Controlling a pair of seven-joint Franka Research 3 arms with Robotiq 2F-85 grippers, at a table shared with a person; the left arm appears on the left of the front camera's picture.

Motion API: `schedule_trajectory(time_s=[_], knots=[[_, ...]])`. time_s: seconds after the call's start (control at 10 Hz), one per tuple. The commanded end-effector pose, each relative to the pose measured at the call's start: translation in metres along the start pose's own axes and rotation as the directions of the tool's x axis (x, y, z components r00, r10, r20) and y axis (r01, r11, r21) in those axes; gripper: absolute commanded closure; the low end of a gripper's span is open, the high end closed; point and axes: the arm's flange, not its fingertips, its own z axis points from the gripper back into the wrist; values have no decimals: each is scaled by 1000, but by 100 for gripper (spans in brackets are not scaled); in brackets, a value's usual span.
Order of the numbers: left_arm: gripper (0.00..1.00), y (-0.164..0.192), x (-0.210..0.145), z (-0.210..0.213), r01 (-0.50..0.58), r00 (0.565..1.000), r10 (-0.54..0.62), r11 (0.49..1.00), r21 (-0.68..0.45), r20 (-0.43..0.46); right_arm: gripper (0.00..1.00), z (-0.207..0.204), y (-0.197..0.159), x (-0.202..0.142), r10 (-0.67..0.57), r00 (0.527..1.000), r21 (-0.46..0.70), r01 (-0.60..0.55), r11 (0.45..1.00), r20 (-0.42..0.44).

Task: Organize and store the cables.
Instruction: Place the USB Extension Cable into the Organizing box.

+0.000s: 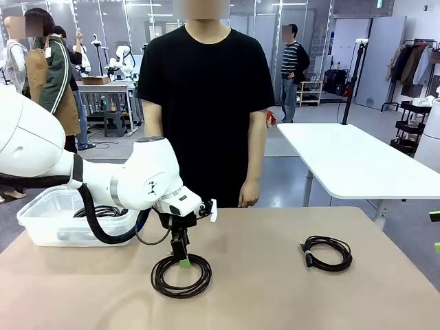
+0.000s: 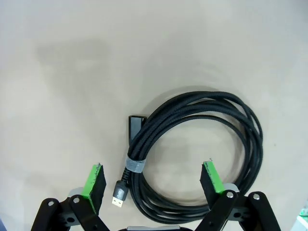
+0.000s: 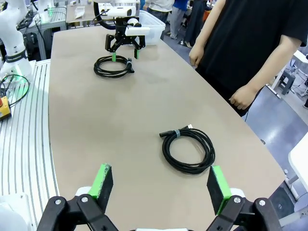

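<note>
Position of my left pincer point(image 2: 153, 182): low over the nearest cable coil point(image 2: 192, 103), jaws spread wide, green pads astride the banded side of the loop, nothing pinched. I judge the straddle deliberate. The grey band point(image 2: 134, 164) ties the turns together there, so closing at that spot should lift the whole coil rather than one strand. The USB plug point(image 2: 119, 195) lies loose just beside the band and could snag or slip clear of a grip.

My right pincer point(image 3: 160, 186) is likewise spread and empty, above bare surface point(image 3: 120, 120), with the second coil point(image 3: 188, 168) lying a little ahead of it, untouched. That coil sits flat, well apart from the first, on my right side, so I take it to be the right arm's share.

Farther back on my left stands a clear bin point(image 1: 41, 221), with what looks like a black coil point(image 1: 103, 210) already inside. I take the bin as the store. At the far edge the person's hand point(image 1: 249, 194) hangs beside the surface, clear of both coils.
</note>
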Motion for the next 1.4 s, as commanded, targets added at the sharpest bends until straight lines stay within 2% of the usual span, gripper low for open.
schedule_trajectory(time_s=[0.0, 0.2, 0.7, 0.8, 0.9, 1.0, 1.2, 1.3], knots=[[0, 6, 2, -1, -34, 999, 34, 999, 10, -1, 0, 0, -3, 1, 10, 1000, -6, -10, 1000, 14], [0, 12, 3, -9, -9, 1000, 9, 1000, 15, -5, 0, 0, -3, 1, 10, 1000, -6, -10, 1000, 14], [0, 21, 4, -25, -55, 998, 55, 998, 18, -34, 0, 0, -3, 1, 10, 1000, -6, -10, 1000, 14], [48, 22, 5, -24, -47, 998, 47, 999, 17, -30, 0, 0, -3, 1, 10, 1000, -6, -10, 1000, 14], [58, 21, 6, -23, -45, 998, 46, 999, 16, -31, 0, 0, -3, 1, 10, 1000, -6, -10, 1000, 14], [100, 20, 5, -23, -44, 998, 44, 999, 13, -34, 0, 0, -3, 1, 10, 1000, -6, -10, 1000, 14], [100, 19, 1, -22, -51, 998, 51, 999, 13, -36, 0, 0, -3, 1, 10, 1000, -6, -10, 1000, 14], [82, 18, -1, -20, -56, 998, 57, 998, 22, -34, 0, 0, -3, 1, 10, 1000, -6, -10, 1000, 14]])
